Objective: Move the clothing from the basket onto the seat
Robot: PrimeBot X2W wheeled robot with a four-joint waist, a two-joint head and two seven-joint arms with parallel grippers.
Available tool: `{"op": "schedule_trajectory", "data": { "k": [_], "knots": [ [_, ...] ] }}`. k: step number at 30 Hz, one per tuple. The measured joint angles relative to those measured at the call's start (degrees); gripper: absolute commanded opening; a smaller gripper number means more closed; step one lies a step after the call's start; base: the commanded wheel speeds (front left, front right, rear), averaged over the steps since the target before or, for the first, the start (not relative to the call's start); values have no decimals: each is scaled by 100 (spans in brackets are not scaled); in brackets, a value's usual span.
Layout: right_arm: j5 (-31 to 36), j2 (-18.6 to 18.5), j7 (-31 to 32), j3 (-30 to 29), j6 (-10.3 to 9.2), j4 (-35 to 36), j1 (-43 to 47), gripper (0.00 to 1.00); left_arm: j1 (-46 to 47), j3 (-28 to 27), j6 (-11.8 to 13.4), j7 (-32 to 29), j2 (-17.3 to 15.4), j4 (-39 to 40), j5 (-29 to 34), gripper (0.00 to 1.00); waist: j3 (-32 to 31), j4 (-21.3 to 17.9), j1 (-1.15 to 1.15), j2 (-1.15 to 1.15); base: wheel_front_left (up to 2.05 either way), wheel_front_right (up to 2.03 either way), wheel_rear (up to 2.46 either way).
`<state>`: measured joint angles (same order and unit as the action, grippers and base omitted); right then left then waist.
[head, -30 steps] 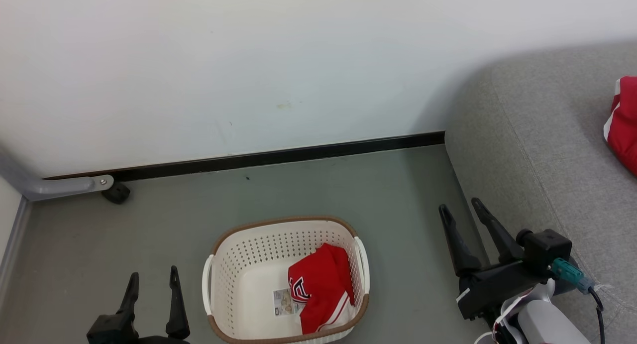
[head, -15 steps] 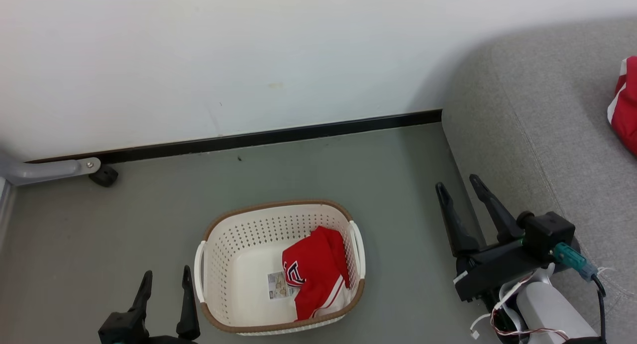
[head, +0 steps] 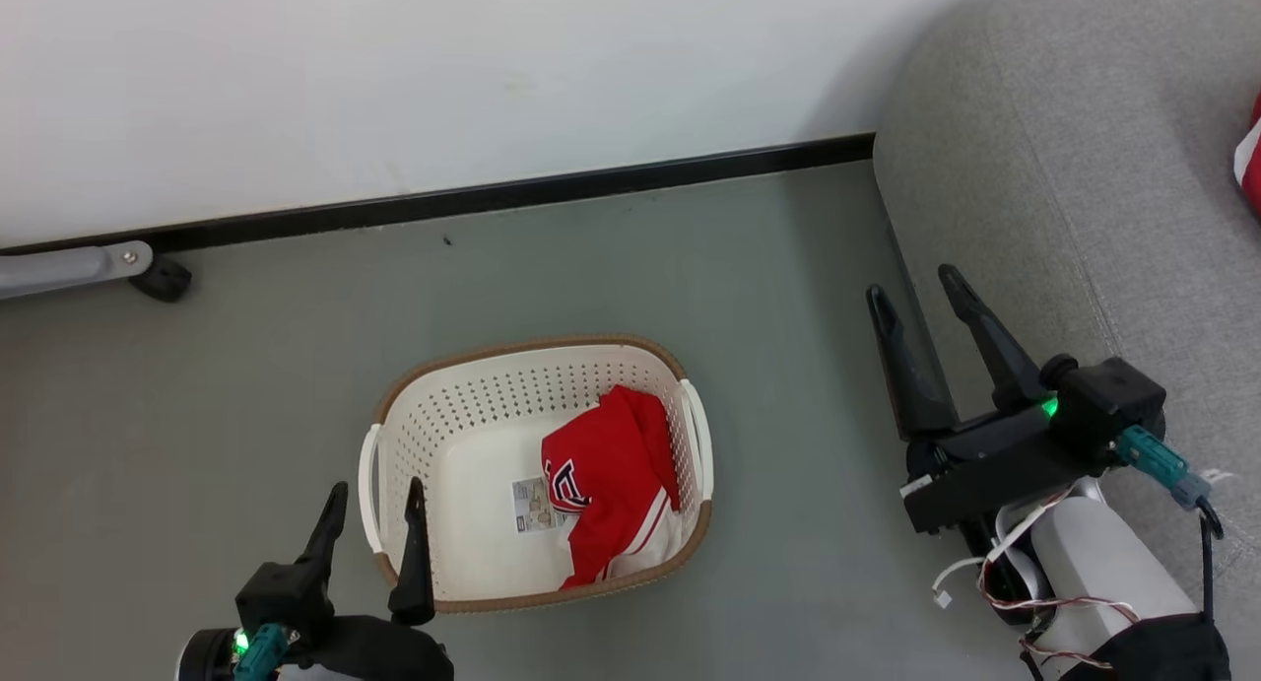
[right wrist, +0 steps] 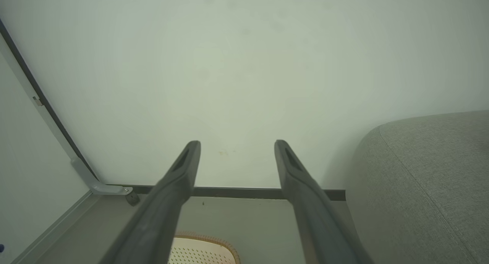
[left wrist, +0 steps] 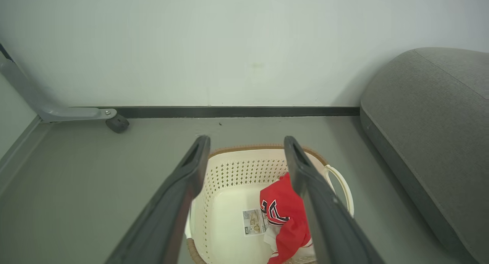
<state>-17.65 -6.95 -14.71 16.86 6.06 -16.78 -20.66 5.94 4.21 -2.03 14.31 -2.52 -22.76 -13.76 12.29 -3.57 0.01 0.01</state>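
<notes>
The cream basket (head: 433, 410) with a brown rim stands on the grey floor, also in the left wrist view (left wrist: 244, 168). A red garment (head: 606, 474) with white stripes and dark lettering lies crumpled in its right half (left wrist: 284, 214). A second red piece of clothing (head: 1251, 154) lies on the grey seat (head: 1084, 139) at the right edge. My left gripper (head: 376, 492) stands open by the basket's near left rim, nothing between its fingers. My right gripper (head: 916, 292) is open beside the seat's left edge, to the right of the basket.
A white wall with a black baseboard (head: 512, 196) runs behind the basket. A grey metal leg with a black caster (head: 158, 277) sits at the far left. A label sticker (head: 537, 504) lies on the basket floor. Bare floor separates basket and seat.
The head camera has tilted down, so the whole scene slid up and left in view. Both grippers stay open; the left one now shows closer to the basket's rim.
</notes>
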Motion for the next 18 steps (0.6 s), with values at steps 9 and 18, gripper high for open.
{"op": "schedule_trajectory", "data": {
  "k": [9,18],
  "knots": [
    [21,-42,0,-64,0,170,-303,100,392,247,2,0,8,-190,-85,100,476,-34,0,0,0,0,0],
    [87,-45,0,-89,5,368,-567,100,803,517,0,0,12,-360,-208,100,962,-103,0,0,0,0,0]
  ]
}}
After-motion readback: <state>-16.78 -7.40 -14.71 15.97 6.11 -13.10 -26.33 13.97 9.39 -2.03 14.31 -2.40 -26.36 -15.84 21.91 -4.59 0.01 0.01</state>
